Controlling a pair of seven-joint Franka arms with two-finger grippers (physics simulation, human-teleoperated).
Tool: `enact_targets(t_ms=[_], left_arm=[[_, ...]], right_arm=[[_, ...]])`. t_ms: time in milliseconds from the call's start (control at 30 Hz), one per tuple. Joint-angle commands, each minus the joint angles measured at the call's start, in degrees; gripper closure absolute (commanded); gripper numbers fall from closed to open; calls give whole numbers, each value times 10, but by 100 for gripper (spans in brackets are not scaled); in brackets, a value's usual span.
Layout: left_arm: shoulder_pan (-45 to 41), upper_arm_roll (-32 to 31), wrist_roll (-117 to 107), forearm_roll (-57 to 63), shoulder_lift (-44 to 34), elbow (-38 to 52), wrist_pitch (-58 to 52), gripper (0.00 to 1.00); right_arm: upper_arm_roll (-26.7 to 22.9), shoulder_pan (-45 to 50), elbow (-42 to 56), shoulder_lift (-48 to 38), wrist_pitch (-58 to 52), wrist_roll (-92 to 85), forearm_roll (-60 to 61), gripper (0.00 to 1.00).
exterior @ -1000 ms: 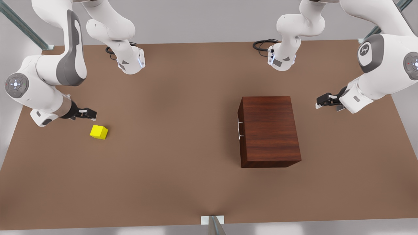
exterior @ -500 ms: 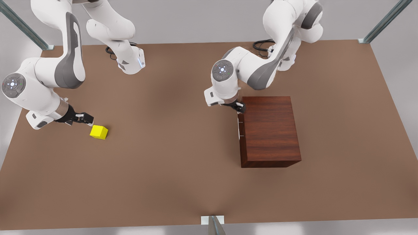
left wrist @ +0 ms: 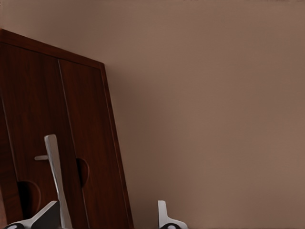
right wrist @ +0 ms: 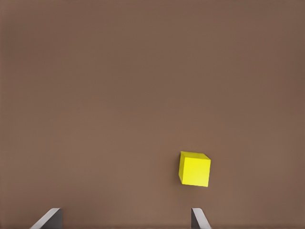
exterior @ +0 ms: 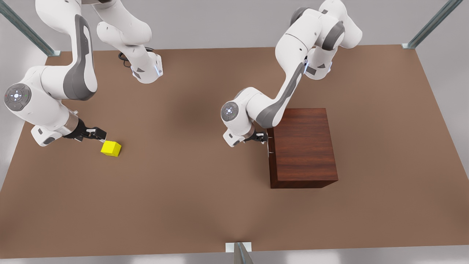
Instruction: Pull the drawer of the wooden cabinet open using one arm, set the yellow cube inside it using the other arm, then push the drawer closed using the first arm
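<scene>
The cabinet (exterior: 302,146) stands on the brown desk (exterior: 190,190) toward the front view's right, its flat top showing wood grain. The drawer (left wrist: 57,143) is shut, its front flush with the cabinet face that looks toward the front view's left. A thin silver handle (exterior: 269,145) runs along that front; in the left wrist view the handle (left wrist: 56,176) appears as a pale bar standing off the dark wood on a short post. The left claw (exterior: 262,138) is at the upper end of the handle, just beside the drawer front, with fingers apart; in the left wrist view the bar sits near one fingertip (left wrist: 45,217), and contact cannot be confirmed. The left claw (left wrist: 105,222) holds nothing. The cube (exterior: 111,148) rests on the desk toward the front view's left, well apart from the cabinet. The right claw (exterior: 98,135) hangs just beside the cube, on its upper-left side in the front view, fingers spread and not touching it. In the right wrist view the cube (right wrist: 194,169) lies ahead of the right claw (right wrist: 126,220), off centre toward one finger (right wrist: 199,218).
</scene>
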Motion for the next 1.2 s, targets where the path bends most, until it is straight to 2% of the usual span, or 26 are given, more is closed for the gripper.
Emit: enact_targets(t_ms=[0,333,1167], left_arm=[[0,0,-207,7,3,0,11,0],[8,1,-183,88,5,-22,8,0],[-2,-1,-204,82,30,-14,27,0]], right_arm=[[0,0,0,2,0,1,0,0],[0,3,0,3,0,2,1,0],[1,12,0,12,-1,6,0,0]])
